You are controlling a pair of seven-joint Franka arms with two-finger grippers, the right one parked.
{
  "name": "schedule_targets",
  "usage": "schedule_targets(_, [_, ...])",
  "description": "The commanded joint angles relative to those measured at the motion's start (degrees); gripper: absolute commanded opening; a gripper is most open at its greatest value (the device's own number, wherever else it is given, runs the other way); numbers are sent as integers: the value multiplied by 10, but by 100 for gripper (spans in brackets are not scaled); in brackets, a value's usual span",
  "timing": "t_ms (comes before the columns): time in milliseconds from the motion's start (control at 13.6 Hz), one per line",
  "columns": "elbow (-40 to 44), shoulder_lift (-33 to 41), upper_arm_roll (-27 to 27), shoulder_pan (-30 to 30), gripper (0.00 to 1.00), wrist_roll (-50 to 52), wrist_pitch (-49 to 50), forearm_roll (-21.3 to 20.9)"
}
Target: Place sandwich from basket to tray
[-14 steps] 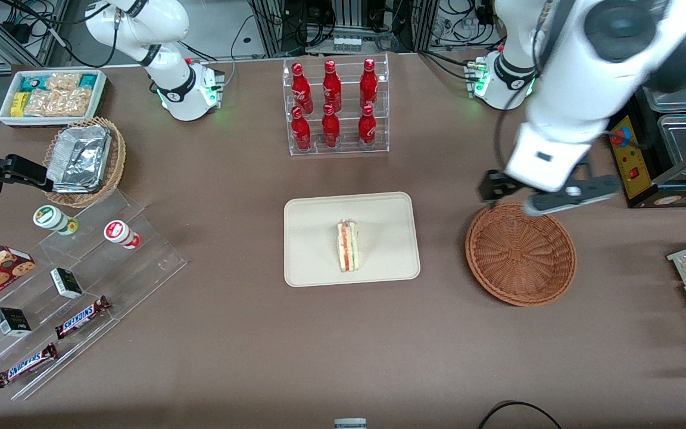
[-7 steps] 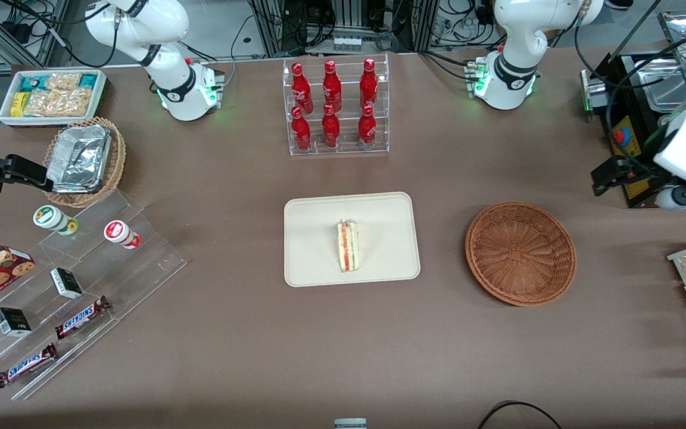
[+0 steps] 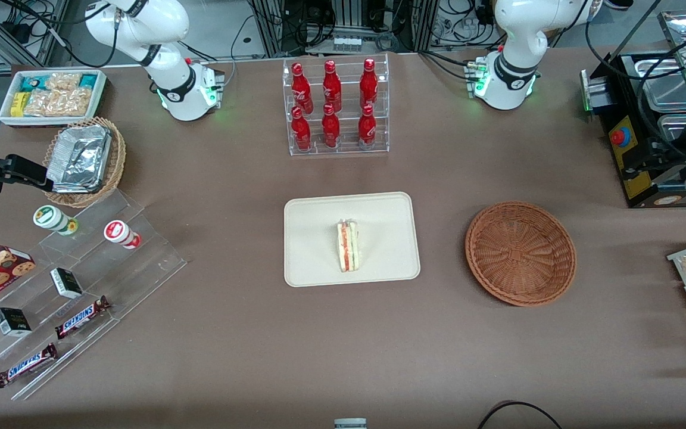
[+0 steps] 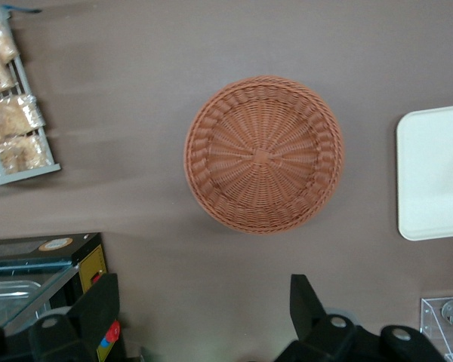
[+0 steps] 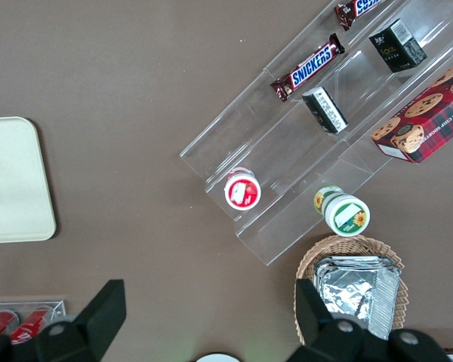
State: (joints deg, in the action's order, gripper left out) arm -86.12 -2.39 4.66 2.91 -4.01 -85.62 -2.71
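Sandwich (image 3: 348, 246) lies on the tray (image 3: 379, 208) at mid-table, filling edge up. Wicker basket (image 3: 520, 253) sits beside the tray toward the working arm's end, holding nothing. Farther back, a clear rack of red bottles (image 3: 334, 106). Gripper (image 4: 204, 320) hangs high above the table near the basket, fingers (image 4: 306, 302) spread wide, apparently gripping nothing.
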Motion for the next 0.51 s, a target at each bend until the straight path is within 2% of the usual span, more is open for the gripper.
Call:
schedule_targets(0, [1, 9, 2, -12, 100, -10, 4, 4])
schedule_targets(440, [26, -6, -1, -41, 100, 27, 5, 0])
